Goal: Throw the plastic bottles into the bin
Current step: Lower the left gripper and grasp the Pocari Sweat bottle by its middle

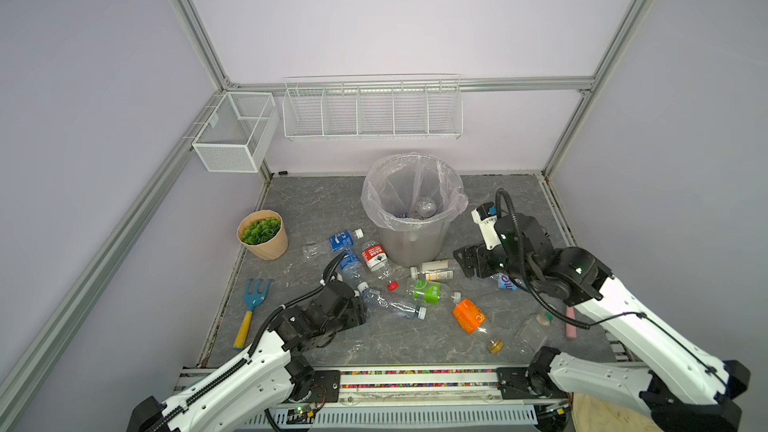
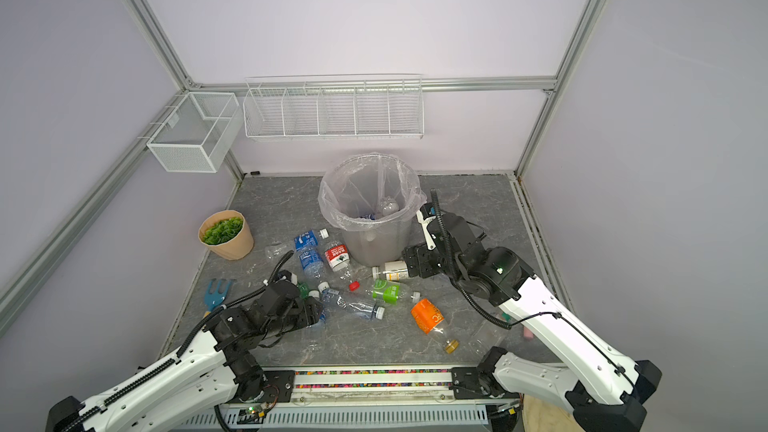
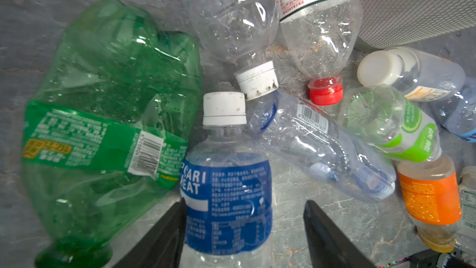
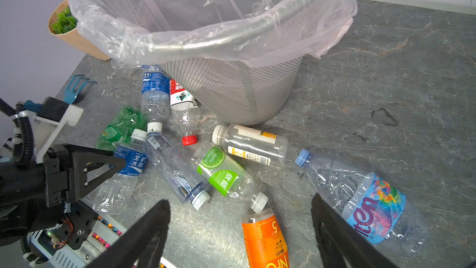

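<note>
Blue-label bottle [image 3: 226, 197] sits inside my left gripper [image 3: 244, 202], jaws open: one finger touching it, the other apart. A lopsided squeeze could squirt it into the green bottle [image 3: 110, 99] just beside. From there the bin [image 1: 415, 243] is at 1 o'clock in both top views. My right gripper [image 4: 239, 199] is open too, empty.

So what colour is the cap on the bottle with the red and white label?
The cap is bright red, clearest in the left wrist view.

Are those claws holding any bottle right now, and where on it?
Nothing is held yet. The left gripper straddles the blue-labelled bottle at its label, one finger clear of it; the right gripper is open and empty.
</note>
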Action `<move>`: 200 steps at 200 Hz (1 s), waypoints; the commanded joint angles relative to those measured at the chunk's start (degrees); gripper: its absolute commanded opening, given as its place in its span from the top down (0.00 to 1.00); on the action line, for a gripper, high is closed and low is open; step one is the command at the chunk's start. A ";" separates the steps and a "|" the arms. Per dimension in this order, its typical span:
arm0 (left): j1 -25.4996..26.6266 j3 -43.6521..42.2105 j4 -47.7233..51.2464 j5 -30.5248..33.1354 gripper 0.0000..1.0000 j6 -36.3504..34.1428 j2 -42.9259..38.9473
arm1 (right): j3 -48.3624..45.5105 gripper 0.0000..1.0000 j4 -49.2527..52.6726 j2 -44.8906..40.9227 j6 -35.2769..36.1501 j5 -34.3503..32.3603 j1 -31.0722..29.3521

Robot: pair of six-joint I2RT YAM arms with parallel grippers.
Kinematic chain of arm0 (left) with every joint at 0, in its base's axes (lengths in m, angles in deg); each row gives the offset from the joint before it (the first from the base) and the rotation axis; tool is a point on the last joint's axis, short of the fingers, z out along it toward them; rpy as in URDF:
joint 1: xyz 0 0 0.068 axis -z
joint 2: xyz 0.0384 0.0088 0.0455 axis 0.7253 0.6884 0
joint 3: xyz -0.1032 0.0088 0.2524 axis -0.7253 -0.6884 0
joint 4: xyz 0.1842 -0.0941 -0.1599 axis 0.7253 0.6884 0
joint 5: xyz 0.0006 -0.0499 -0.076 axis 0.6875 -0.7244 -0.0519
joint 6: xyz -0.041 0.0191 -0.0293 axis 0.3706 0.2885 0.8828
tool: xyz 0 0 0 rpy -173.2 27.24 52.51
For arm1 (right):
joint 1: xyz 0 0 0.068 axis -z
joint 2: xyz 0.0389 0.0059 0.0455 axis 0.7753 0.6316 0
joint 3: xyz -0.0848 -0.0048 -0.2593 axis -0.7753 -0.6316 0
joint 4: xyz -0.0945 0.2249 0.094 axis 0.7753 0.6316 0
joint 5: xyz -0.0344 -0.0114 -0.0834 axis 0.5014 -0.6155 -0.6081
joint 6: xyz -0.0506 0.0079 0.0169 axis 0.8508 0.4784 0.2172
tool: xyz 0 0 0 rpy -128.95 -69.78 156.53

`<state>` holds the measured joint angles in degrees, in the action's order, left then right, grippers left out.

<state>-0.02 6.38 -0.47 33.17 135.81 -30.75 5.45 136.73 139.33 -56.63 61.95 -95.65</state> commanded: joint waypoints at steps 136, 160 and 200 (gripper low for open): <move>5.55 -3.51 -5.67 1.58 0.29 4.81 7.99 | -4.24 0.12 -0.50 -4.31 -1.88 -0.67 -0.02; 5.75 -3.97 -6.77 0.66 0.30 5.46 10.35 | -4.44 0.12 -0.39 -4.94 -2.06 -0.78 0.05; 6.70 -3.43 -6.88 1.47 0.39 6.03 11.25 | -5.12 0.12 -0.04 -6.08 -2.32 -1.06 -0.01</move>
<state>6.10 3.06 -7.38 33.67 140.22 -18.99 1.41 136.76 134.67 -58.01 61.69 -95.65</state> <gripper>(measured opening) 0.649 0.882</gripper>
